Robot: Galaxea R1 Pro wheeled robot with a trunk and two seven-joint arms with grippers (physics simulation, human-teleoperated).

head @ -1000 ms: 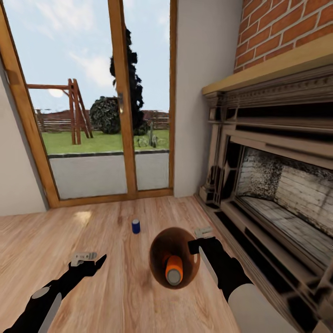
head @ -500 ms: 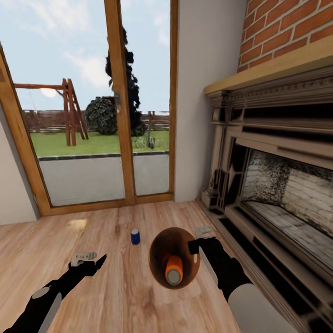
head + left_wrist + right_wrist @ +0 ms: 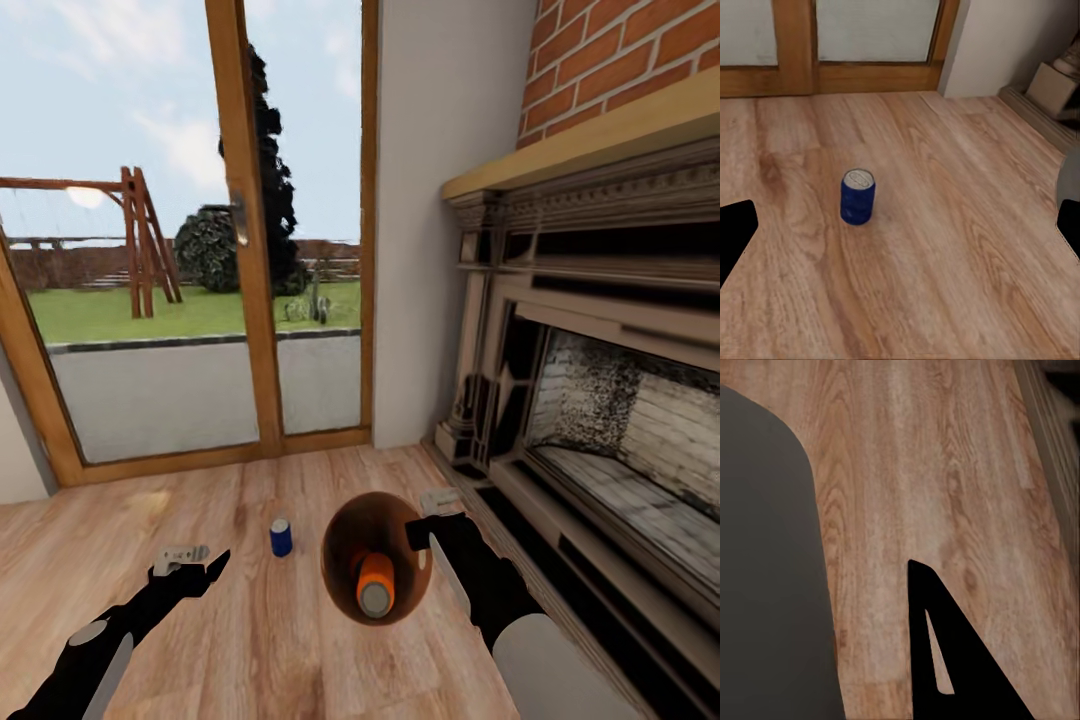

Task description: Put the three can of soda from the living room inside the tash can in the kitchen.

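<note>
blue can (image 3: 281, 537) has drawn nearer, standing ahead of the left claw (image 3: 188, 567), whose jaws are wide. right claw (image 3: 428, 527) grips the bin (image 3: 350, 520) rim; orange can (image 3: 376, 584) inside. next pickup looks close.

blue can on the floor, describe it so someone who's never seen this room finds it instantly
Start at the wood-framed glass doors left of the fireplace; on the wood floor in front of them stands one small can. The blue can is upright with a silvery top, between the left gripper and the bin at the right gripper. The orange can lies inside the bin; the blue one stands alone.
</note>
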